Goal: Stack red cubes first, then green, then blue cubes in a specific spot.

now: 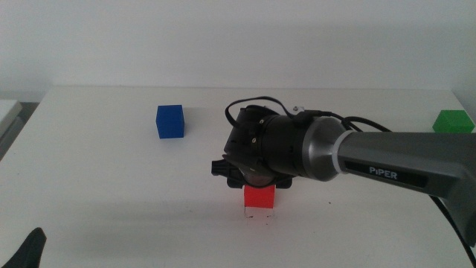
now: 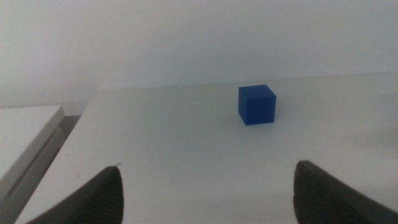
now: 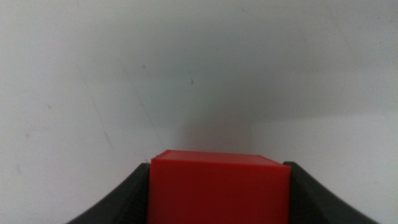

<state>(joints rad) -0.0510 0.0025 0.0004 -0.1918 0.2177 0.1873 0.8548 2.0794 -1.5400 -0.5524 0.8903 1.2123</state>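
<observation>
Pinching the red cube [image 1: 260,197] between its jaws, the right gripper [image 3: 219,186] sits low — left gripper [image 2: 205,193] spread wide.

Left tool [image 2: 205,193] jaws spread wide; blue cube [image 2: 257,104] beyond on white table [image 2: 174,137].

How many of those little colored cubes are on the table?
3. The red cube sits at the front center between the right gripper's fingers, the blue cube is farther back on the left, and the green cube is at the far right edge.

White tabletop [image 1: 111,171], perhaps a second pale surface [image 2: 25,134] beside it.
</observation>
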